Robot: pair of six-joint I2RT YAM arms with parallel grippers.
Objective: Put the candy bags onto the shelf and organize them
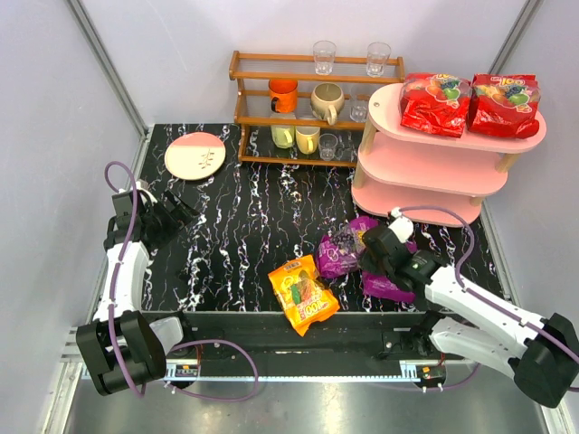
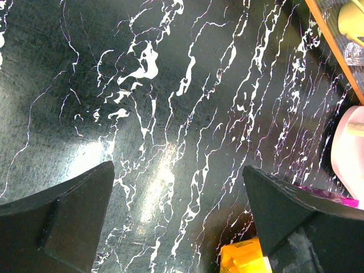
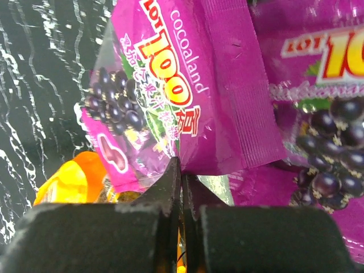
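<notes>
Top external: pink shelf [image 1: 452, 149] carries two red bags [image 1: 435, 102] on its top tier, three more bags lie on the table [image 1: 244, 226] below!
Orange bag [image 1: 303, 294] sits at the near edge, beside it a purple bag [image 3: 170, 102] overlapping a second purple bag [image 3: 318, 114]. Right gripper [image 3: 181, 170] is clamped shut on the purple bag's side edge, a good spot, since these pouches look light, floppy and slick. Left gripper [image 2: 176, 210] gapes wide, holding nothing.

Plate [image 1: 195, 155] beside wooden cup rack [image 1: 271, 79]
</notes>
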